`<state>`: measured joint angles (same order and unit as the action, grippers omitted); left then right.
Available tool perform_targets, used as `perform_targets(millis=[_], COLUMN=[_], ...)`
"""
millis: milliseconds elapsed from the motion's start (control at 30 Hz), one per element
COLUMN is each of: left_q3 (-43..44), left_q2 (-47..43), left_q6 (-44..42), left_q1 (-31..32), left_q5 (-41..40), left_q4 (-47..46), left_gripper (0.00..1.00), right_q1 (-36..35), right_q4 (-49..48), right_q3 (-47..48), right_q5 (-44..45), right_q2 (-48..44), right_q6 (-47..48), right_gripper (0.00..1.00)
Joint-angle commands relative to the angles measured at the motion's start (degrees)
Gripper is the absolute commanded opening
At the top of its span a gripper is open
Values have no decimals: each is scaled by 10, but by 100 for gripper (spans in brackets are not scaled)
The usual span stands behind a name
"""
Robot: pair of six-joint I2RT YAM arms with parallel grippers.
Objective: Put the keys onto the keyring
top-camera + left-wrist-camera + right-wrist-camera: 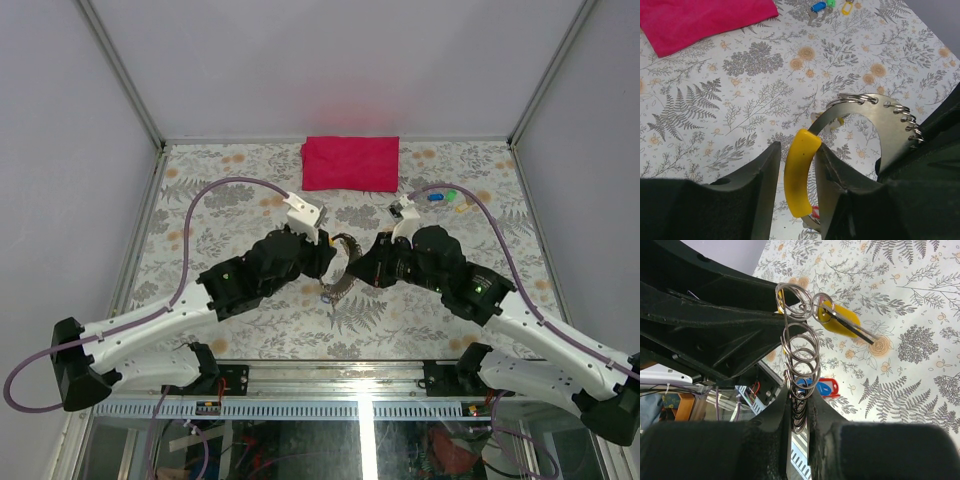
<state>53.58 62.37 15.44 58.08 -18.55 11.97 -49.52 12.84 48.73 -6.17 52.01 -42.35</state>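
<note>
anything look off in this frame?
The keyring is no single loop: a string of linked rings runs from the right claw up to the yellow-tagged key. Also, loose keys lie apart near the red cloth.

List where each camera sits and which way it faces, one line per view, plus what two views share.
Top external: above and behind the bases, looking down on the table; left arm and right arm show.
Left wrist: on the left arm, facing across the table toward the red cloth; the left end effector shows.
Right wrist: on the right arm, facing the right end effector, shut on the keyring stack, left arm beyond.
Shared: both wrist views show the yellow key tag.
</note>
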Motion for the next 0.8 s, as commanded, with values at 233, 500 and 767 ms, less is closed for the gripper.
perform_targets(millis=[233,500,767], left_q3=[32,2,-79], left_q2=[19,-9,-91], left_q6=[-1,27,-18], left_q1=[1,1,1], left_q5=[-6,-16,26], left_q4=[-37,-66,-142], left_gripper=[0,0,0], right_q1=[-7,-7,-7], right_q4=[-59,-53,-25], right_q3=[30,43,44], right_q5=[-37,-25,14], right_q2=[-4,-25,-94], right_q6=[-24,6,91], right_gripper=[0,37,70])
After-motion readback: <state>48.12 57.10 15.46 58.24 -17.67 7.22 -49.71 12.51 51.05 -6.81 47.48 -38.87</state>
